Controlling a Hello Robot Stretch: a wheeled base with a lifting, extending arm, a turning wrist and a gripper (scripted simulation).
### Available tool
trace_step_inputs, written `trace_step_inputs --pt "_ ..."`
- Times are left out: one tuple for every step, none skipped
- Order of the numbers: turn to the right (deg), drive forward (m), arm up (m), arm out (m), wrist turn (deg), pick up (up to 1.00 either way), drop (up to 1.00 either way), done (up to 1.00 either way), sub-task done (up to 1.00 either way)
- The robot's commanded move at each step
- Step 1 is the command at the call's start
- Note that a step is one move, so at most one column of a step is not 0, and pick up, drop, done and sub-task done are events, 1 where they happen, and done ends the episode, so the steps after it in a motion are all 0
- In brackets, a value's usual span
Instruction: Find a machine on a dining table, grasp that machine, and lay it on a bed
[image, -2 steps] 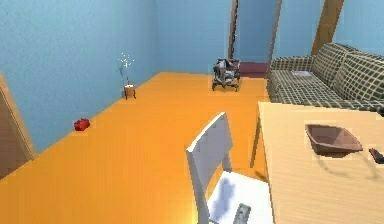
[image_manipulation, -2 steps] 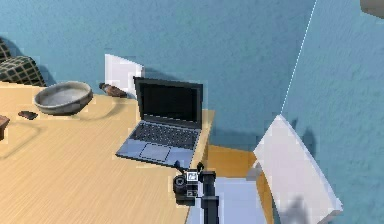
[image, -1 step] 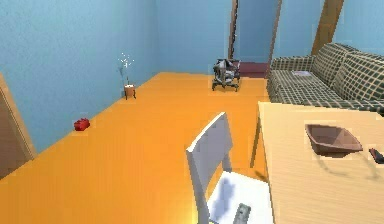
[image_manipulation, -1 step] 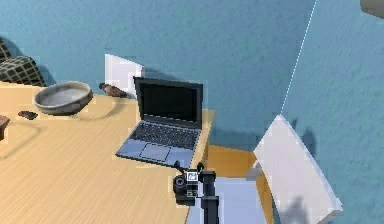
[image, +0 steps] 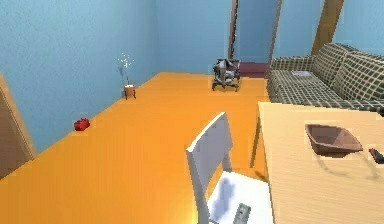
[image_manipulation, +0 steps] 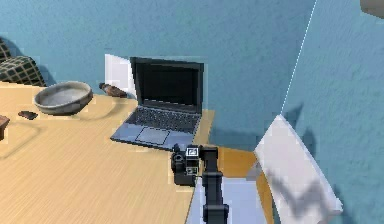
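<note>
You're lining up the grasp — laptop just beyond the claw, whose load I can't tell — next, reach farther

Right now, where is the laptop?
In the arm side view the laptop stands open at the middle, near the right edge of the table, right of the grey bowl, above the gripper.

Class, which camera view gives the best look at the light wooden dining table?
The arm side view: the light wooden dining table spreads across its left, carrying an open dark laptop. The forward view shows the table's corner and one leg at its right.
</note>
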Motion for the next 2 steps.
trace_step_inputs --pt "0.0 0.00 0.26 0.00 0.0 0.00 0.00 0.00 0.00" --pt "0.0 0.00 0.00 0.00 -45.0 0.00 0.00 0.00 0.00"
